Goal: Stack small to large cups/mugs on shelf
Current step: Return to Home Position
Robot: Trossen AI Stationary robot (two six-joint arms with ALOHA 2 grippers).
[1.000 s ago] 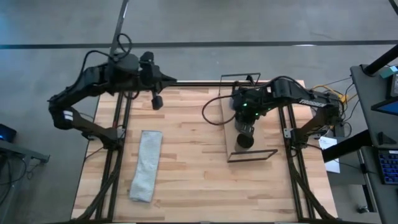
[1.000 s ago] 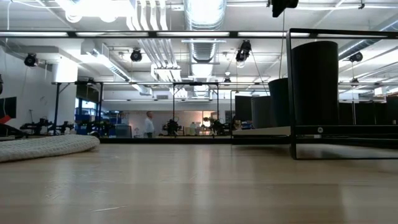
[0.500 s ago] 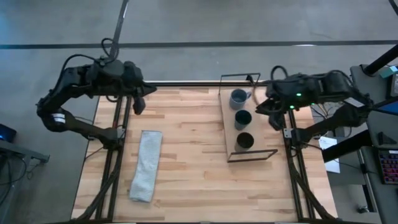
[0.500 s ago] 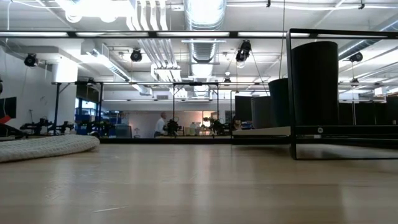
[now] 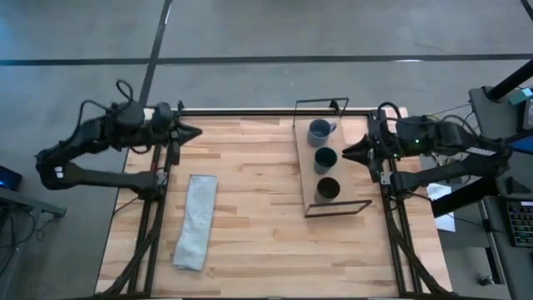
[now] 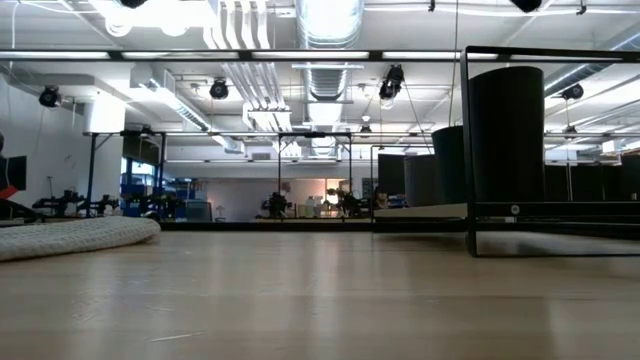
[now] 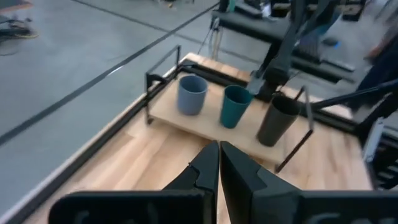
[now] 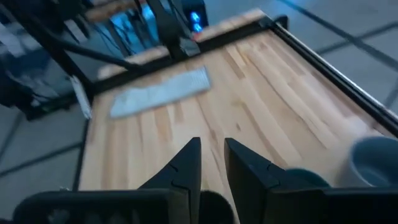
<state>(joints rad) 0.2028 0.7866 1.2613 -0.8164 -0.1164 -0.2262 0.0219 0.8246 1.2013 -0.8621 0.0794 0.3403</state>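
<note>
Three cups stand upright in a row on the shelf [image 5: 310, 171], a light-wood board with black wire ends. The blue-grey mug [image 5: 319, 132] is farthest, the dark green cup [image 5: 325, 158] in the middle, the dark brown-black cup [image 5: 328, 189] nearest. The left wrist view shows the same row: mug [image 7: 191, 94], green cup [image 7: 236, 106], dark cup [image 7: 277, 119]. My left gripper [image 5: 191, 132] is shut at the table's far left corner, pointing right. My right gripper [image 5: 346, 152] hovers just right of the shelf, pointing left, with a narrow gap between its fingers [image 8: 212, 155].
A long grey folded cloth [image 5: 196, 221] lies flat on the left half of the table and also shows in the low view [image 6: 70, 237]. Bare planks lie between the cloth and the shelf. Black frame rails run along the table's left and right sides.
My right gripper has come off the shelf, where it stood over the green cup, and drawn back toward the table's right edge. My left gripper has pulled back toward the far left corner and turned level. All three cups stayed in place.
</note>
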